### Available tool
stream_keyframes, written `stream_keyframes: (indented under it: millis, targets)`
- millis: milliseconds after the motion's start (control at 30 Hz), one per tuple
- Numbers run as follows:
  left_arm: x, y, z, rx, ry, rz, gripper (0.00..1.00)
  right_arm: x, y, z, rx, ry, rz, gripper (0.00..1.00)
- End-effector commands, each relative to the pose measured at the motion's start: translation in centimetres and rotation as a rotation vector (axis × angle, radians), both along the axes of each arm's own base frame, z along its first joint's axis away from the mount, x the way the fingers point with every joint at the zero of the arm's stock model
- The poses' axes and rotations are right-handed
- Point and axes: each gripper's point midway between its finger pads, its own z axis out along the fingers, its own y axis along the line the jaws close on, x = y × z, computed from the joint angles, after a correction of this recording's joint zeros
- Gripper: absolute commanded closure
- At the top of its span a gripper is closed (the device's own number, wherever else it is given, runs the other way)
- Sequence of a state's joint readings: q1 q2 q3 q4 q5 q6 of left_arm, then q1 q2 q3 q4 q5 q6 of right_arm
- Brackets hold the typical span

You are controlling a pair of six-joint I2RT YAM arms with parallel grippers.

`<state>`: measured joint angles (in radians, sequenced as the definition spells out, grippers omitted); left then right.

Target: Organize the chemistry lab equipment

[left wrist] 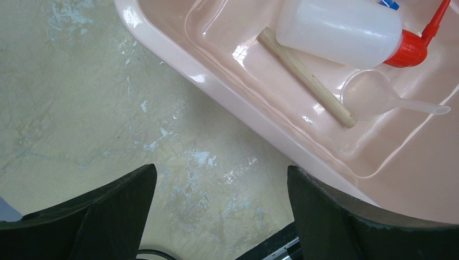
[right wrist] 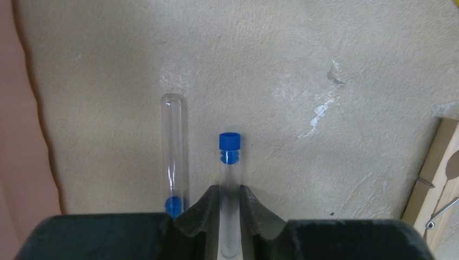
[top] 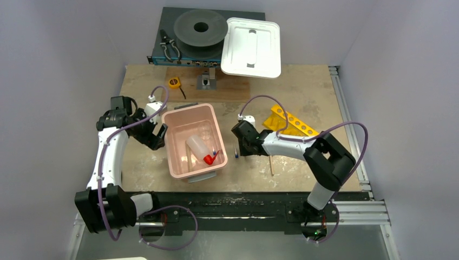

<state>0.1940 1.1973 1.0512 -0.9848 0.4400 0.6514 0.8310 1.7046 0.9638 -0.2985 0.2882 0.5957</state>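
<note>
The right gripper [right wrist: 230, 205] is pinched on a blue-capped tube [right wrist: 229, 157]; a second tube [right wrist: 174, 146] lies beside it on the rough counter [right wrist: 325, 65]. The left gripper [left wrist: 222, 189] is spread beside a glossy pink bin [left wrist: 216, 92] containing a white bottle [left wrist: 335, 30] and wooden stick [left wrist: 303, 76].

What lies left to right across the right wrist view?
Pink bin wall → loose tube, cap nearest the camera → clamped tube in the right gripper, cap pointing away → wooden piece at the edge.

No text, label, brand, number or sign can be read on anything shown in any of the views.
</note>
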Motion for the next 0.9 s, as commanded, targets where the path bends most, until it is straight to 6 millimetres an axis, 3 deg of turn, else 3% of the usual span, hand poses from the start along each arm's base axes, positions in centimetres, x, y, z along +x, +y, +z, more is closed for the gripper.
stream_keyframes:
  millis: [0,133,233,333,400,500,567,667,767,867]
  targets:
    - [0.2,-0.2,0.7,0.007,-0.038,-0.027,0.10,0.2,0.1,-0.5,0.016,-0.014,-0.018,0.89]
    - [0.2,-0.2,0.8,0.009,-0.039,-0.029,0.10,0.1,-0.4,-0.1,0.002,-0.025,-0.025,0.99]
    - [0.2,-0.3,0.9,0.006,-0.042,-0.033,0.10,0.7,-0.9,2.7,0.000,-0.077,-0.041,1.00]
    - [0.0,-0.5,0.9,-0.002,-0.041,-0.043,0.10,1.7,-1.1,8.0,0.034,-0.170,-0.062,1.00]
    - [-0.1,-0.5,0.8,-0.004,-0.040,-0.048,0.10,2.1,-0.1,12.7,0.115,-0.225,-0.045,1.00]
    - [-0.1,-0.7,0.6,-0.010,-0.037,-0.053,0.10,2.0,2.5,19.1,0.228,-0.302,0.022,1.00]
    - [-0.1,-0.8,0.5,-0.017,-0.035,-0.052,0.10,1.3,4.9,21.9,0.264,-0.323,0.077,1.00]
    - [-0.1,-0.9,0.5,-0.023,-0.037,-0.049,0.10,-0.2,9.5,23.5,0.280,-0.316,0.181,1.00]
    - [-0.2,-0.8,0.7,-0.017,-0.039,-0.050,0.10,-1.3,13.7,22.5,0.299,-0.271,0.267,1.00]
    - [-0.2,-0.7,1.0,-0.011,-0.047,-0.050,0.10,-1.8,16.6,20.2,0.280,-0.230,0.321,1.00]
